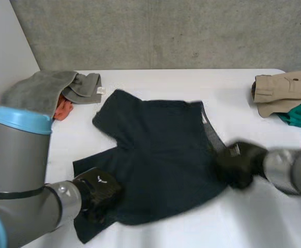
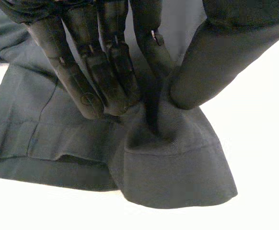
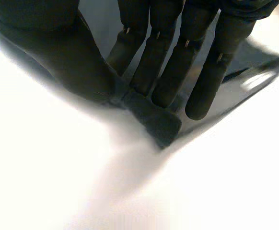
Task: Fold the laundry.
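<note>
"Left hand (image 2: 101, 81), what's it got?"
"It's pinching a fold of the dark garment (image 1: 161, 155) just by the hem, thumb against fingers, at the near-left corner."
"And the right hand (image 3: 163, 72)?"
"Same grip, nipping a corner on the garment's right edge. The garment lies spread in the middle of the white table (image 1: 192, 82), its long axis slanting from near left to far right."
"Anything else out?"
"Grey cloth (image 1: 42, 90) over something orange (image 1: 63, 109) at the far left, and beige clothes (image 1: 287, 90) on a teal piece (image 1: 298, 116) at the far right."
</note>
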{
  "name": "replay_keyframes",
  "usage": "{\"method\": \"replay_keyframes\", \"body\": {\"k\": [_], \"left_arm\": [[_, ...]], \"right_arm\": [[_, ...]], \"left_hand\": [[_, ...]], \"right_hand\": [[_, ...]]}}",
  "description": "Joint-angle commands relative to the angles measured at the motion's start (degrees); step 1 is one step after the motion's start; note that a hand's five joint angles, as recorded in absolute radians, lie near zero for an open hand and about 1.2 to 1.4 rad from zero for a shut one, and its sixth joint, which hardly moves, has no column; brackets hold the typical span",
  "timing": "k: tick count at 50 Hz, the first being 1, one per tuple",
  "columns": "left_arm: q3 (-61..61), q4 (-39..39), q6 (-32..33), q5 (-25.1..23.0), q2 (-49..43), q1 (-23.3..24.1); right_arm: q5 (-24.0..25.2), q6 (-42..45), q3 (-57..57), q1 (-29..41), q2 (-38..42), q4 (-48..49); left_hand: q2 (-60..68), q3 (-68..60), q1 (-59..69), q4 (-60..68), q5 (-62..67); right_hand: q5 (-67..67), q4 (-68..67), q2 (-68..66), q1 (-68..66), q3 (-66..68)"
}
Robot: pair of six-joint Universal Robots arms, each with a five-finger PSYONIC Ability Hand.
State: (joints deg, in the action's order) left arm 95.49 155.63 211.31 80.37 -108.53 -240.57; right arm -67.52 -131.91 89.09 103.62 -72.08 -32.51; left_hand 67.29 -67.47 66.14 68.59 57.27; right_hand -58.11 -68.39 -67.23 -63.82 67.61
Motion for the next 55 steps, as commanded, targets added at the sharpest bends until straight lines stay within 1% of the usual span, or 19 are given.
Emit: {"method": "replay_keyframes", "body": {"k": [1,2,6,13,17,20,25,28,29,31,36,41,46,47,48,49,50,51,55], "left_arm": [[0.2,-6.3,4.5,-3.4,1.3,-1.4],[-0.5,-7.3,4.6,-3.7,1.4,-1.2],[-3.5,-7.9,4.8,-3.8,1.2,-1.2],[-12.2,-7.3,4.9,-1.3,-2.2,-2.2],[-20.6,-6.1,3.9,-1.3,-5.5,-2.6],[-28.1,-4.6,3.4,-0.8,-9.9,-2.4],[-43.9,-3.8,3.0,2.1,-18.4,-1.1],[-50.8,-3.8,2.7,3.0,-22.4,-0.7],[-55.3,-3.8,2.7,3.5,-25.4,-0.3],[-59.5,-3.8,3.1,4.1,-28.2,-0.1],[-73.3,-2.4,3.3,7.0,-38.3,0.1],[-79.6,2.6,3.1,7.5,-43.8,0.2],[-81.6,7.0,3.0,8.7,-46.7,0.7],[-81.6,7.4,2.8,8.6,-46.8,0.8],[-81.5,7.7,2.8,8.6,-46.9,0.9],[-81.5,8.0,2.6,8.5,-47.0,1.1],[-81.2,8.5,2.6,8.3,-46.9,1.4],[-80.9,8.8,2.6,8.3,-46.8,1.6],[-78.8,10.5,2.8,8.8,-45.0,2.3]], "right_arm": [[0.7,22.8,12.2,-4.6,-6.9,-9.9],[1.5,19.0,11.8,-3.7,-6.6,-7.3],[1.7,11.3,9.4,-2.4,-4.1,-2.7],[1.1,3.6,1.6,-1.3,1.2,1.8],[-0.7,-2.3,-3.4,-1.8,4.7,4.6],[-1.9,-6.9,-7.3,-2.6,6.6,7.4],[-4.2,-13.4,-12.9,-3.3,9.4,15.3],[-5.8,-15.9,-14.8,-3.0,10.7,18.8],[-7.0,-17.3,-15.9,-2.7,12.0,21.8],[-8.1,-18.6,-16.8,-2.3,13.4,25.0],[-12.8,-21.5,-19.0,-0.7,18.7,38.3],[-15.4,-23.0,-19.1,0.1,21.6,48.6],[-16.2,-24.9,-19.1,0.4,24.4,56.2],[-16.2,-25.1,-19.3,0.8,25.1,56.9],[-16.3,-25.2,-19.5,1.1,25.9,57.6],[-16.4,-25.3,-19.7,1.4,26.6,58.0],[-16.8,-25.2,-20.0,2.1,27.9,57.5],[-17.1,-25.0,-20.3,2.5,28.4,56.9],[-18.3,-23.9,-21.2,3.1,29.0,53.5]], "left_hand": [[12.7,-12.5,13.9,11.4,12.7],[12.7,-12.5,13.9,11.4,12.7],[12.7,-12.5,13.9,11.4,12.7],[12.7,-12.5,13.9,11.4,12.7],[12.7,-12.5,13.9,11.4,12.7],[12.7,-12.5,13.9,11.4,12.7],[12.7,-12.5,13.9,11.4,12.7],[12.7,-12.5,13.9,11.4,12.7],[12.7,-12.5,13.9,11.4,12.7],[12.7,-12.5,13.9,11.4,12.7],[12.7,-12.5,13.9,11.4,12.7],[12.7,-12.5,13.9,11.4,12.7],[12.7,-12.5,13.9,11.4,12.7],[12.7,-12.5,13.9,11.4,12.7],[8.9,-8.7,10.1,7.6,8.9],[-10.1,10.3,-9.0,-11.4,-10.1],[-51.0,51.1,-49.8,-52.3,-50.9],[-57.3,57.5,-56.1,-58.6,-57.3],[-57.3,57.5,-56.1,-58.6,-57.3]], "right_hand": [[-11.9,-11.6,-12.8,-16.2,12.4],[-11.9,-11.6,-12.8,-16.2,12.4],[-11.9,-11.6,-12.8,-16.2,12.4],[-11.9,-11.6,-12.8,-16.2,12.4],[-11.9,-11.6,-12.8,-16.2,12.4],[-11.9,-11.6,-12.8,-16.2,12.4],[-11.9,-11.6,-12.8,-16.2,12.4],[-11.9,-11.6,-12.8,-16.2,12.4],[-11.9,-11.6,-12.8,-16.2,12.4],[-11.9,-11.6,-12.8,-16.2,12.4],[-11.9,-11.6,-12.8,-16.2,12.4],[-11.9,-11.6,-12.8,-16.2,12.4],[-11.9,-11.6,-12.8,-16.2,12.4],[-2.5,-2.3,-3.4,-6.8,3.0],[13.4,13.6,12.5,9.1,-12.9],[34.0,34.3,33.1,29.7,-33.5],[58.1,58.4,57.2,53.8,-57.6],[58.1,58.4,57.2,53.8,-57.6],[58.1,58.4,57.2,53.8,-57.6]]}}
